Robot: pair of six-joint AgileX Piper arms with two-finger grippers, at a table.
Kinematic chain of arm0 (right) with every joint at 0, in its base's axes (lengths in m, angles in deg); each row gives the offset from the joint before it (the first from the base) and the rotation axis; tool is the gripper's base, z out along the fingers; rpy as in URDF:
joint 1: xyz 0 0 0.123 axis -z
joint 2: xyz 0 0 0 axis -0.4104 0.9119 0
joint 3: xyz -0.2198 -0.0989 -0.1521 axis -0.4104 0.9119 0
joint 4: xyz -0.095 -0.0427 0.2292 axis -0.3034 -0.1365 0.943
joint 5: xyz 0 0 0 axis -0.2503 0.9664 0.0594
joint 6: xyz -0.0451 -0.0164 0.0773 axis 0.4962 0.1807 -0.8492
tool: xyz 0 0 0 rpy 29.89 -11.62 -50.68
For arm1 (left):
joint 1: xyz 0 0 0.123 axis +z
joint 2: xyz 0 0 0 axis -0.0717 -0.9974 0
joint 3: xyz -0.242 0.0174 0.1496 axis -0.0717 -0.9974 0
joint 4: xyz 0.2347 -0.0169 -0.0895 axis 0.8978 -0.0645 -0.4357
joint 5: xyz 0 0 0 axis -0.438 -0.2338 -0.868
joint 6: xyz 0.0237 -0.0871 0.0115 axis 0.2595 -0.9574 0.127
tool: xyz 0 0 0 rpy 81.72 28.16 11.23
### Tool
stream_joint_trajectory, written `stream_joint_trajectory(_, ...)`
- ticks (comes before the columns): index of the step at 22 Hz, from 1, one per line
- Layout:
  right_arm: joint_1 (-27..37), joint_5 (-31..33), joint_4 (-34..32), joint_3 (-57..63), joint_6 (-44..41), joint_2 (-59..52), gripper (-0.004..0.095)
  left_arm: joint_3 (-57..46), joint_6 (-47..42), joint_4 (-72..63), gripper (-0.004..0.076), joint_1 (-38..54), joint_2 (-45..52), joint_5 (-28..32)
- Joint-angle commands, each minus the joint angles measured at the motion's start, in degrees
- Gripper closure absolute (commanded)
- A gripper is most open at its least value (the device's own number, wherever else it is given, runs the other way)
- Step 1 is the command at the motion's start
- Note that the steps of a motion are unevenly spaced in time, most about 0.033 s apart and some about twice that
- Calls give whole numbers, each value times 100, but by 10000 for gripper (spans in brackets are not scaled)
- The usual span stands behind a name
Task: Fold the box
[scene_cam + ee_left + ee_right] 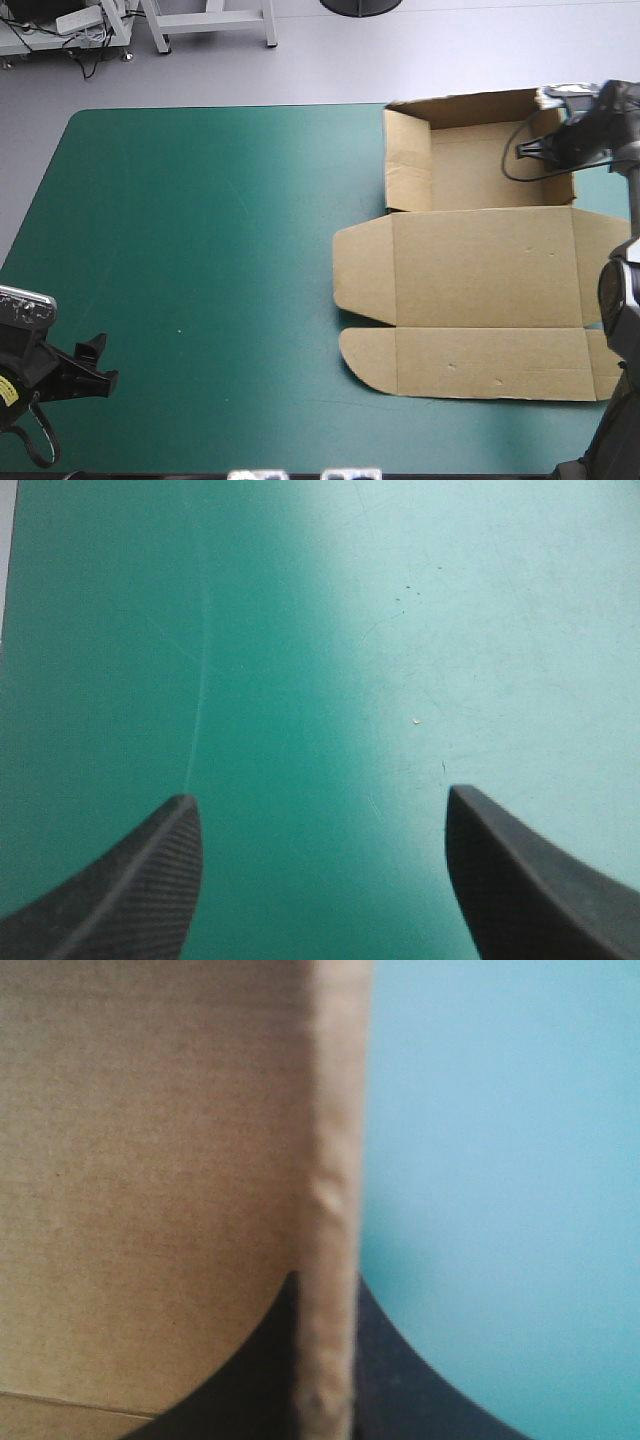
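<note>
The brown box [480, 290] is lying at the right of the high view, its tray in the upper right standing with walls raised and its lid and flaps lying flat toward the lower edge. The right gripper [528, 150] is pinching the tray's right wall [328, 1210] between its black fingers, seemingly to hold it upright. The left gripper [95, 365] is hovering at lower left over bare teal-green cover [200, 250], fingers spread wide, probably to leave the work unobstructed.
</note>
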Motion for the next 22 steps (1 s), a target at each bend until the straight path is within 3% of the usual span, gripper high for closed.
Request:
stream_joint_trajectory(1, 639, -107, 746, -193, 181, -130, 926, 127, -45, 169, 232, -24, -32, -241)
stream_joint_trajectory(6, 963, 2, 1087, -182, 549, 152, 926, 127, -150, 158, 232, -24, -32, -241)
stream_joint_trajectory(11, 972, -331, 1153, -182, 549, 254, 901, 138, -177, 50, 232, -24, -32, -241)
stream_joint_trajectory(13, 987, -496, 946, -194, 549, 254, 738, 138, -209, 37, 232, -24, -32, -241)
stream_joint_trajectory(14, 987, -497, 749, -200, 549, 254, 544, 138, -266, 37, 232, -24, -32, -241)
stream_joint_trajectory(15, 987, -505, 681, -200, 549, 254, 455, 138, -266, 37, 232, -24, -32, -241)
stream_joint_trajectory(16, 1030, -557, 643, -207, 347, 254, 249, 138, -266, 28, 232, -24, -32, -241)
stream_joint_trajectory(17, 1055, -571, 626, -268, 87, 254, 145, 138, -266, 28, 232, -24, -32, -241)
stream_joint_trajectory(18, 1093, -503, 615, -385, -60, 240, 85, 138, -266, 28, 232, -24, -32, -241)
stream_joint_trajectory(22, 1149, -405, 1183, -1055, 39, -265, 72, 138, -266, 51, 232, -24, -32, -241)
